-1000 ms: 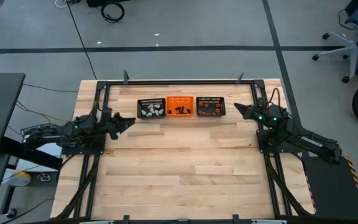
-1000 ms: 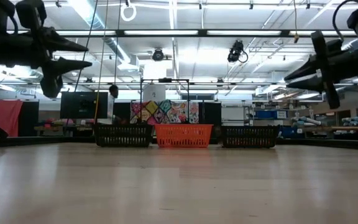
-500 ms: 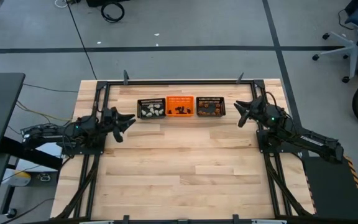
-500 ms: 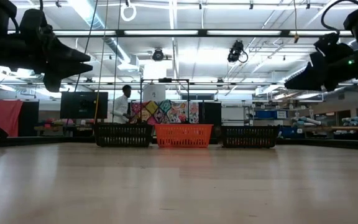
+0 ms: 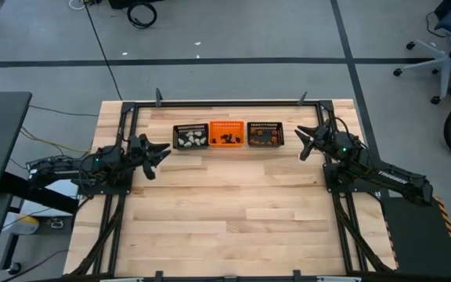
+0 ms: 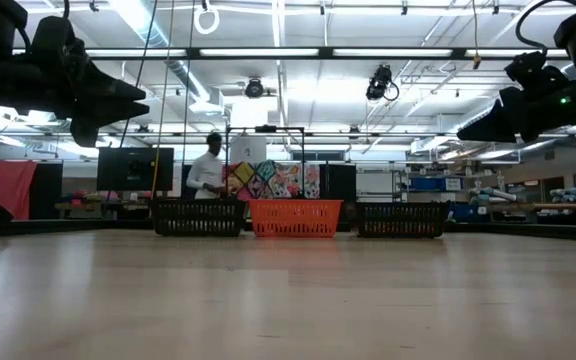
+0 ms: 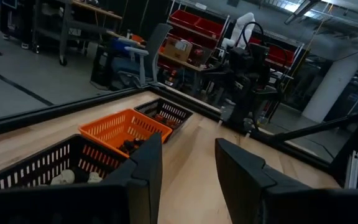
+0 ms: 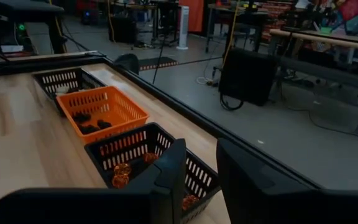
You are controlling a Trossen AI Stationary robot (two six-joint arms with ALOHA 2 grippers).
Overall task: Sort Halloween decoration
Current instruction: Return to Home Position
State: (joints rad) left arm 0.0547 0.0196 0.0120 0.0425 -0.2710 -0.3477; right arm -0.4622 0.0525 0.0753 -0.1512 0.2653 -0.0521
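Three small mesh baskets stand in a row at the table's far edge. The left black basket (image 5: 190,138) holds pale whitish trinkets (image 7: 73,178). The orange basket (image 5: 227,135) holds black trinkets (image 8: 89,124). The right black basket (image 5: 265,135) holds orange trinkets (image 8: 120,175). My left gripper (image 5: 160,155) hovers open above the table, left of the row and pointing toward it. My right gripper (image 5: 304,142) hovers open to the right of the row, also pointing at it. Both are raised well above the table in the low view, the left gripper (image 6: 138,100) and the right gripper (image 6: 468,128).
A black metal frame (image 5: 225,103) runs along the table's far edge and down both sides. Bare wooden tabletop (image 5: 225,211) stretches from the baskets to the near edge. A person (image 6: 208,172) stands in the room behind the table, far off.
Both grippers have turned about their long axes, the right one further than the left. The arms have stayed over the same spots and have held still for the last half second. The person behind has walked to the right.
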